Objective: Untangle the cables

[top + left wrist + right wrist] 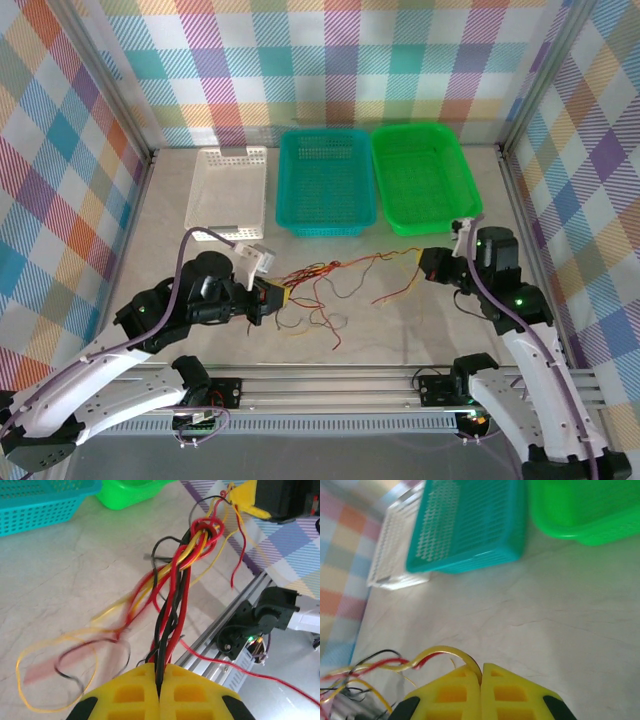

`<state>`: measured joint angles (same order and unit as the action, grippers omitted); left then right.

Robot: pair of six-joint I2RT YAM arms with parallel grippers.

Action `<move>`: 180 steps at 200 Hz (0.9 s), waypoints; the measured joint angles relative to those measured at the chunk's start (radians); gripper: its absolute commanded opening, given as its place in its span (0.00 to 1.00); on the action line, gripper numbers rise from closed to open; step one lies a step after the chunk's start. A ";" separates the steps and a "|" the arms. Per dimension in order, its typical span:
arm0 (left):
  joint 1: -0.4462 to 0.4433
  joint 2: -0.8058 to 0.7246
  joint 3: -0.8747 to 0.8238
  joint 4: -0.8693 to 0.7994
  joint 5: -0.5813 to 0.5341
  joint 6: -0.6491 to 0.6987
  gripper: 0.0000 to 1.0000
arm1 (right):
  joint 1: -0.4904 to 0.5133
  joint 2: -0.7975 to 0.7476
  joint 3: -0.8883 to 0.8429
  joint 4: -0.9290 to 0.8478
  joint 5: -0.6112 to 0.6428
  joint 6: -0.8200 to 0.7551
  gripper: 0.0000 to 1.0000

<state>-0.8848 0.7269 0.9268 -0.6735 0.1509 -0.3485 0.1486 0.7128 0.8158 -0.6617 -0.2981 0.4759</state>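
Evidently the cables [335, 272] are held stretched across the lower middle of the overhead frame so that the tangle can be drawn open. A red knot [207, 530] binds the bundle at the upper right of the left wrist view, and slack loops sag onto the table [400, 335]. At the bottom of its wrist view the left gripper [159, 670] is clenched on red and black wires. The right gripper [481, 672] pinches a yellow-red strand at the far end.
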 measured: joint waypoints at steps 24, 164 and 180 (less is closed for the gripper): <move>0.000 0.001 0.024 -0.055 -0.004 0.014 0.00 | -0.118 0.019 0.011 -0.053 -0.061 0.014 0.00; 0.251 0.126 0.043 -0.243 -0.168 -0.014 0.00 | -0.464 -0.065 0.085 -0.173 0.135 0.117 0.00; 0.261 0.182 0.024 -0.187 -0.129 -0.031 0.00 | -0.464 -0.075 0.092 -0.152 0.060 0.119 0.00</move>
<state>-0.6243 0.9092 0.9512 -0.8604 0.0223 -0.3798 -0.3153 0.6376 0.9073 -0.8135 -0.2386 0.5949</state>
